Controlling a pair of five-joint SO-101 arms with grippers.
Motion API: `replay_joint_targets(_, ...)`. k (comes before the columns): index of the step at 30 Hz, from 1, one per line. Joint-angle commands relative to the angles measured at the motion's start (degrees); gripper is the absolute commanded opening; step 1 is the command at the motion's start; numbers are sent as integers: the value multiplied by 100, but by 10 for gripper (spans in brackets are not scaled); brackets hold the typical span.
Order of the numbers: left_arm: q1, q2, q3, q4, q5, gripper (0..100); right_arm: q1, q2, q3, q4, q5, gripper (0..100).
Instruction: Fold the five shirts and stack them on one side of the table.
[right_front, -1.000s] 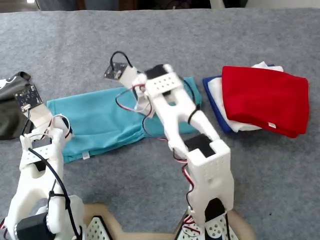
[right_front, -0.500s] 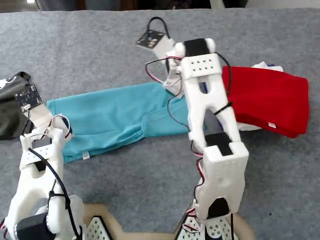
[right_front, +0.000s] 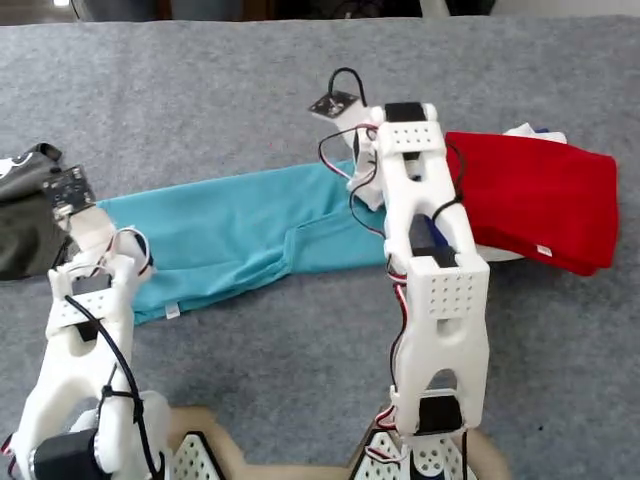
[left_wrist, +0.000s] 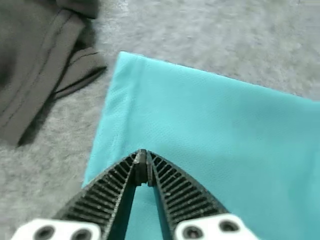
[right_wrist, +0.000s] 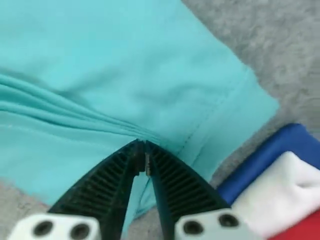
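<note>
The teal shirt (right_front: 230, 235) is lying stretched out as a long band across the grey tabletop (right_front: 200, 90). A small white tag (right_front: 172, 311) is showing at its hem, and another white tag (right_front: 543, 251) is sitting on the red shirt (right_front: 530, 195) just past one end of the teal shirt; any print on either is too small to read.

The right hand (right_wrist: 144, 152) is pinching the teal shirt at that end, its fingertips together and the cloth gathering into pleats towards them. Its wrist view is also showing what the high view half hides behind the arm: a blue shirt (right_wrist: 255, 165) and a white shirt (right_wrist: 290, 175) lying just beside the teal hem.

At the teal shirt's other end the left hand (left_wrist: 143, 170) is resting tip to tip on the flat cloth; whether fabric is caught between the tips cannot be told. A dark shirt (left_wrist: 35, 60) is lying crumpled near that end.
</note>
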Motion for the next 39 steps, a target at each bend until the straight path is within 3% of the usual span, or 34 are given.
replay_joint_targets(1,215,-281,-224,255,-484,30,-176,-365,-884,800,70,14)
replay_joint_targets(4,180,-738,-708,1002,-642,30,-185,-620,-1464,1512,448,14)
replay_joint_targets(10,127,-1881,-2457,3385,-1653,61,53,-1420,-1367,1521,527,14)
replay_joint_targets(13,-48,-1802,-3231,4440,-1688,141,62,-1692,-927,1512,527,14)
replay_joint_targets(16,-479,-1222,-3793,5064,-1723,151,53,-1851,-409,1503,659,14)
replay_joint_targets(24,-804,914,-4910,5741,-1679,191,26,-1982,303,1371,870,14)
replay_joint_targets(29,-971,1811,-4927,5503,-1468,210,18,-1982,286,1380,870,14)
replay_joint_targets(35,-1200,3051,-5015,5196,-1890,214,18,-1982,330,1407,844,14)
replay_joint_targets(39,-1174,3789,-5464,5319,-1705,214,-88,-1974,330,1389,844,14)
